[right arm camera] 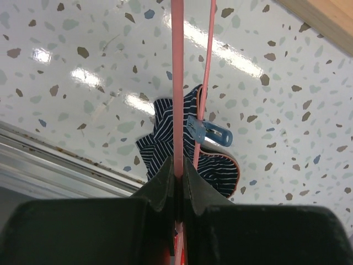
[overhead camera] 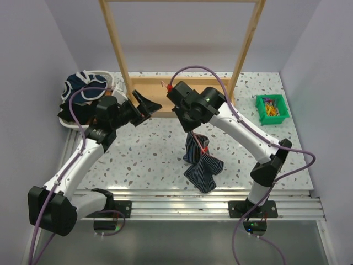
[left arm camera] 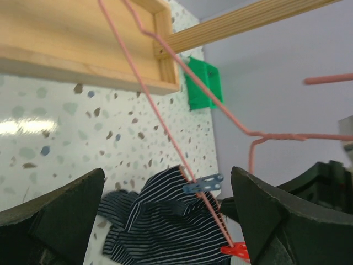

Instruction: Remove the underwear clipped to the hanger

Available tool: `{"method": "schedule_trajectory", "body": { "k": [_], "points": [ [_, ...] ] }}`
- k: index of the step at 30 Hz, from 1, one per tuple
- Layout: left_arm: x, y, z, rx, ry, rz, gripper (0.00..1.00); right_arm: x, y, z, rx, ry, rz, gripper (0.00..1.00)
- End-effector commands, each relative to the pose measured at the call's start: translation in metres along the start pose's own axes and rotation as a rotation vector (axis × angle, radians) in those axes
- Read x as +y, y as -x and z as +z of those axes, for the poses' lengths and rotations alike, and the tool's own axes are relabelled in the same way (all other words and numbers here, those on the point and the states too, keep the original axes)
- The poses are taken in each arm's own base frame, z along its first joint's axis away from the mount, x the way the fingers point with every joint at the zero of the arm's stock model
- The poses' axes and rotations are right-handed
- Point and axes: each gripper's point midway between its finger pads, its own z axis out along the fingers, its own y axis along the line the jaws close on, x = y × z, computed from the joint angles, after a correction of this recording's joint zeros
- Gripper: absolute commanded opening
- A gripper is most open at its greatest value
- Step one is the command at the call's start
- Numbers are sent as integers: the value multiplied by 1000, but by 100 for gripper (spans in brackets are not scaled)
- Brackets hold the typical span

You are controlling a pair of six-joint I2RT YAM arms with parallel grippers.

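Left arm: reaches forward from its base at the near-left corner, elbow low, forearm angled up and inward toward the wooden frame (overhead camera: 118, 52). The left gripper (overhead camera: 144, 105) points to the right, toward the other arm. Its fingers (left arm camera: 55, 221) are spread wide and hold nothing. It sits apart from the garment; in the left wrist view the cloth appears between the two black fingers but beyond them.

Right arm: rises from its base at the near-right, arches high over the table, wrist bent down. The right gripper (right arm camera: 177, 165) is clenched on the pink wire of the hanger (right arm camera: 177, 83), fingers pressed together with the wire pinched between them.

The underwear (overhead camera: 201, 163), navy with thin pinstripes, hangs from the hanger below the right gripper, near the middle of the speckled table (overhead camera: 143, 160). A blue clip (right arm camera: 212, 132) and a red clip (left arm camera: 236, 251) pin it to the wire. Its lower folds look bunched against the tabletop; contact not certain.

Also present: a basket of clothes (overhead camera: 83, 96) at the far left and a green bin (overhead camera: 271, 109) at the far right.
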Motion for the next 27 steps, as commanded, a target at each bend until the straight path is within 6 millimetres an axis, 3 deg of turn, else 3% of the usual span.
{"method": "schedule_trajectory", "body": {
  "k": [1,7,10,13,17,20,23,24,25,27],
  "points": [
    [41,-26,-13,88,143,99,99,-17,-44,-16,202,-36,-36,0],
    [55,-54,-8,176,188,198,96,-21,-63,-2,283,-84,-50,0],
    [59,-69,-2,219,216,223,94,-25,-45,-7,186,-109,5,0],
    [60,-75,-1,213,230,224,93,-51,-46,-4,173,-264,1,0],
    [61,-68,-9,181,269,223,93,-75,-25,-15,81,-365,63,0],
    [52,-64,-13,169,254,231,93,-65,-8,-21,56,-259,117,0],
    [46,-59,-14,150,249,232,93,-62,16,-11,36,-227,115,0],
    [44,-58,-14,147,246,227,93,-60,21,2,57,-220,116,0],
    [42,-56,-13,145,242,229,93,-63,32,-2,23,-211,133,0],
    [42,-56,-15,155,255,231,93,-77,35,1,28,-222,160,0]
  ]
}}
